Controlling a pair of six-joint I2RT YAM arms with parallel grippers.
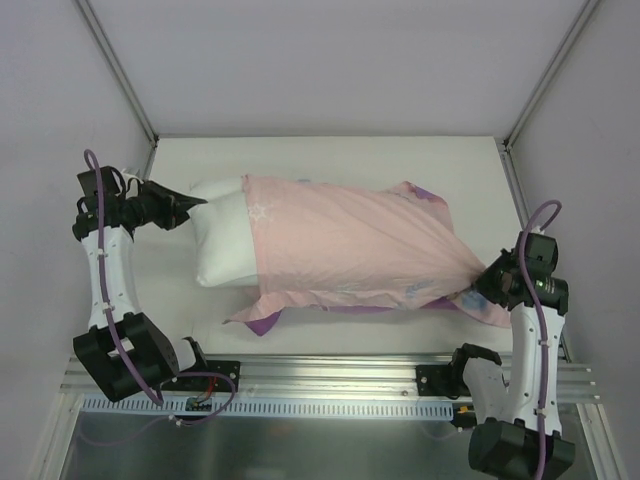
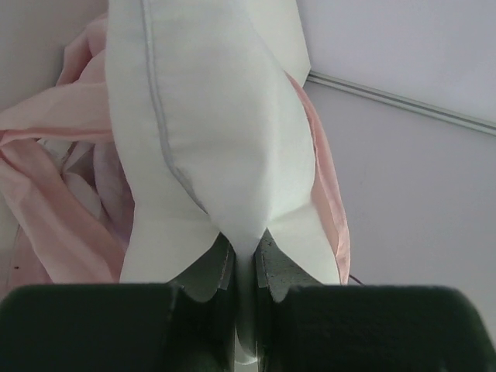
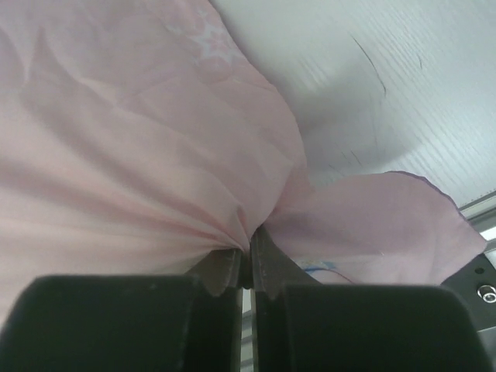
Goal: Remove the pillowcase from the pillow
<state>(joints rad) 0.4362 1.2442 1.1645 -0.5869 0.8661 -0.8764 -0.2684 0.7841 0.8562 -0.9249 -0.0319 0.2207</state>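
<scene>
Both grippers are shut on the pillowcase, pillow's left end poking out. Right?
Not quite. The left gripper is shut on the white pillow, not the pillowcase; the left wrist view shows it. The right gripper is shut on the pillowcase, and the pillow's left end does poke out.

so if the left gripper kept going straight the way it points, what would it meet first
The pillow: the left gripper is shut on its corner and points into it, so it would press straight into the white bulk. The pillowcase starts further along.
</scene>
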